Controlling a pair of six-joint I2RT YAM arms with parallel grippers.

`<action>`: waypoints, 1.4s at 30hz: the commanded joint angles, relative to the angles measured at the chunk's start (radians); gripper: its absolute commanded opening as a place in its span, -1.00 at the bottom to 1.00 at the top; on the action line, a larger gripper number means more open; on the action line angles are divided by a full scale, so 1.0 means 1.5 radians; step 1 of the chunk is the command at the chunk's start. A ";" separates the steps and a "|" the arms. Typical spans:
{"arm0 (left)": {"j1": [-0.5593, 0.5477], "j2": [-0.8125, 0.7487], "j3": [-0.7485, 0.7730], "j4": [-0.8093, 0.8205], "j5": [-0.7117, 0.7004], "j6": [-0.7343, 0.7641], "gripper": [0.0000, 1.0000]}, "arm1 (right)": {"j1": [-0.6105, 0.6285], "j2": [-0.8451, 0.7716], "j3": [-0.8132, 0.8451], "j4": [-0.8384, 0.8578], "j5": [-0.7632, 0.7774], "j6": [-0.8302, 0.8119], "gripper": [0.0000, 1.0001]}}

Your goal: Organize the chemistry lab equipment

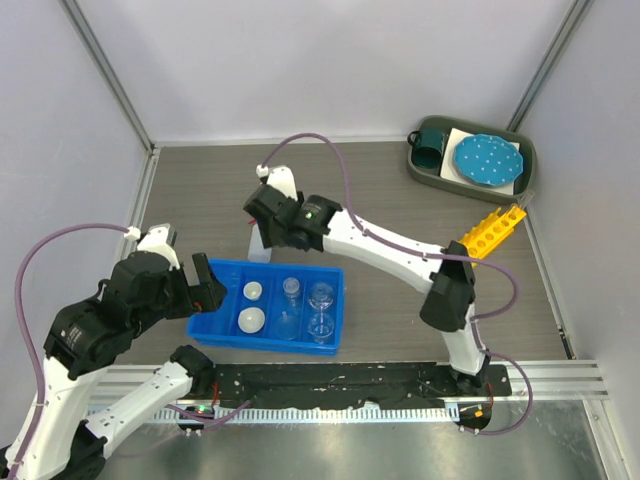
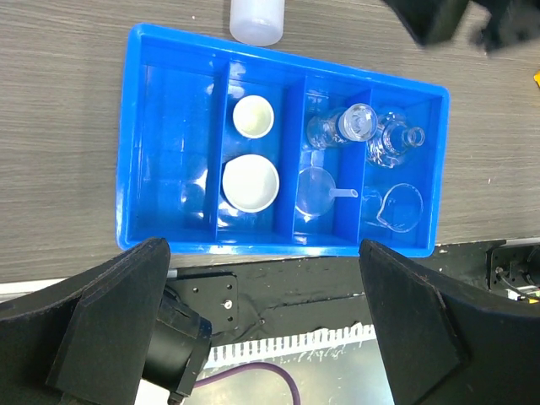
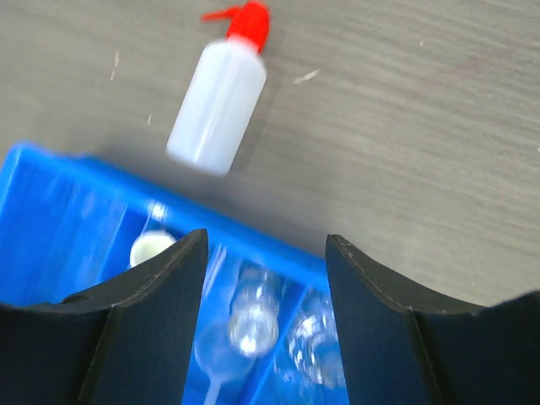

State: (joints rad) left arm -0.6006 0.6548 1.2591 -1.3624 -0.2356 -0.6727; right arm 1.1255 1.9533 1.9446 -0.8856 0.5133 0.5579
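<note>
While left pincer [image 2: 263, 249], right pincer [image 3: 266, 239] gape empty, translucent cylindrical bottle [image 3: 218, 105] lies beside blue tray [image 2: 173, 143].

Free: you can drop into blue tray's [image 2: 126, 152] left compartment | Blocked: other three hold dishes [image 2: 250, 182], glassware [image 2: 354, 126] | squeeze bottle [image 3: 218, 105] lies on counter [image 1: 200, 190] just beyond tray's far wall

Blue tray [image 2: 126, 169], white bottle [image 3: 215, 105] with red nozzle [image 3: 249, 18] — yellow rack [image 1: 490, 232], teal mug [image 1: 430, 150], blue white-dotted plate [image 1: 487, 162]
</note>
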 commanded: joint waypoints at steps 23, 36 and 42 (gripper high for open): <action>0.005 0.297 0.009 0.172 -0.020 0.097 1.00 | -0.136 -0.032 -0.059 0.050 0.080 0.085 0.30; 0.132 0.542 0.038 0.316 0.155 0.239 1.00 | -0.135 -0.263 -0.293 0.130 0.002 0.063 0.30; 0.151 0.632 0.078 0.349 0.192 0.275 1.00 | -0.136 -0.309 -0.346 0.161 -0.022 0.051 0.30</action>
State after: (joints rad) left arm -0.3904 1.5665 1.3262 -0.9154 -0.0216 -0.3309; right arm 0.9192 1.5463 1.4521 -0.7166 0.5060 0.6533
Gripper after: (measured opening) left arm 0.996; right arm 0.650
